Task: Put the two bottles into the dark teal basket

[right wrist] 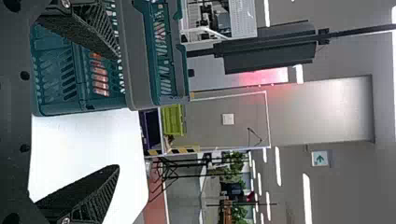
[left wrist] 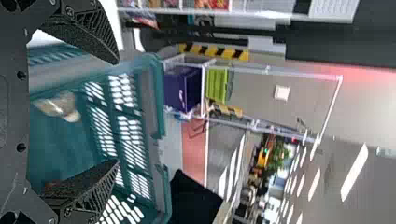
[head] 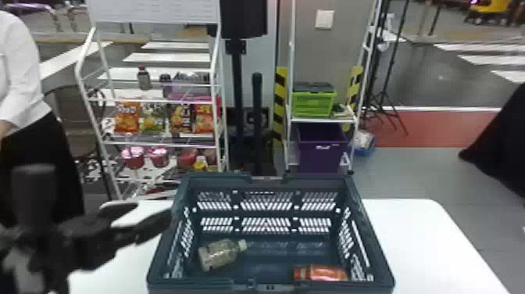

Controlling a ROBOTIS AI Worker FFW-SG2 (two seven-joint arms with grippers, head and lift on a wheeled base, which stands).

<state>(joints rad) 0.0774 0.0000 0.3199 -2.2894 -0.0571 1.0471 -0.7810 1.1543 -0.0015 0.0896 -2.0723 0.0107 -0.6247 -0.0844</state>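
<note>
You had the 2 bottles lying inside the dark teal basket (head: 218, 180), which stood upright on the white table (head: 425, 238). The pale, see-through bottle (head: 219, 255) lay on its side on the basket floor, toward your left, with its light cap pointing to the right and a little away from you. The red-orange bottle (head: 326, 273) lay on its side toward your right, close to the basket's near wall and running roughly along it. The 2 bottles were well apart from each other.

Your left gripper (head: 153, 209) was by the basket's left side, its fingertips pointing toward the basket; you could not tell from the head view whether they touched it. In the left wrist view, your left gripper (left wrist: 117, 112) was open, its 2 fingers wide apart, with the basket and the pale bottle's cap end visible beyond them.

Your right gripper (right wrist: 119, 112) was open too, its 2 fingers spread wide. In the right wrist view, 1 finger crossed in front of the basket and the other in front of the table, and the red-orange bottle showed through the slots in the basket wall.

Behind the table you had a white rack holding 4 snack bags (head: 127, 116), and a second rack with a green crate (head: 312, 103) above a purple bin (head: 320, 156).
</note>
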